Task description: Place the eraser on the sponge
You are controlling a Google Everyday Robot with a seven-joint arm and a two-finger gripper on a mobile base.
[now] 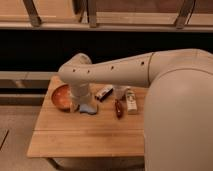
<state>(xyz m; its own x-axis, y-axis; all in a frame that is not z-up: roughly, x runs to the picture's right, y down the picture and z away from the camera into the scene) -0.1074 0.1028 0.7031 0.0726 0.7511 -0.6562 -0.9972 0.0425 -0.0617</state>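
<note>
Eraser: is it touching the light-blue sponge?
Apart. The camera view shows bare wooden tabletop between the small dark-sleeved eraser and the flat light-blue sponge; the gripper hangs right beside the sponge.

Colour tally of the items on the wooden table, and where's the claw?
Orange: 1, bowl
Light blue: 1, sponge
Dark, white and reddish: 1, eraser
Red-brown: 1, elongated object
White: 1, upright labelled item
Clear: 1, cup-like item
Total: 6
Claw: over the table, between bowl and sponge.
</note>
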